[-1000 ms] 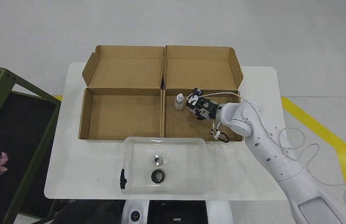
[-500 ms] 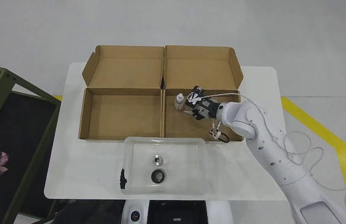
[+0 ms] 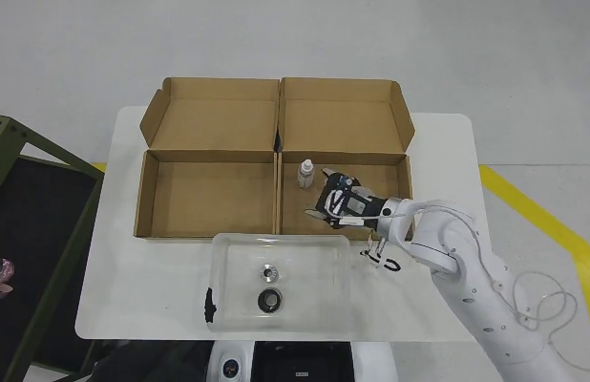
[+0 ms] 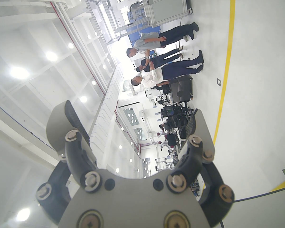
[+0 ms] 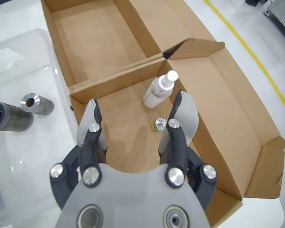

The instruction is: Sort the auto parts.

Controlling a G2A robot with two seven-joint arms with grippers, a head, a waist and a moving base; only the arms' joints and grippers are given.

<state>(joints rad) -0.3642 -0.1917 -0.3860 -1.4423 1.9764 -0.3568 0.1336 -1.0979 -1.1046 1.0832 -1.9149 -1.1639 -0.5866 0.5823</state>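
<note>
Right gripper (image 5: 137,100) (image 3: 331,202): jaws wide apart, nothing held. It hung over the right cardboard box (image 5: 216,100) (image 3: 386,186), near the box wall that faces the clear plastic bin (image 5: 19,46) (image 3: 281,238).

Below the gripper, on the box floor: a small metal part (image 5: 161,123), silver top, a yellowish base. I could not tell what kind of part it was. Just beside it stood a white spray bottle (image 5: 160,90) (image 3: 305,173), upright, close to the wall shared with the left cardboard box (image 5: 90,31) (image 3: 209,196).

Both boxes sat side by side, touching, lids folded back flat.

The bin sat on the bench (image 3: 123,277), against the boxes' near walls. In it were two auto parts, near each other and apart: a bright steel bushing (image 5: 36,104) (image 3: 267,273) with a small bore, and a darker, wider steel sleeve (image 5: 9,117) (image 3: 269,302). Both stood on end, bores up, in the top view.

Left gripper (image 4: 131,110): jaws spread wide, nothing between them, aimed out at the hall.
</note>
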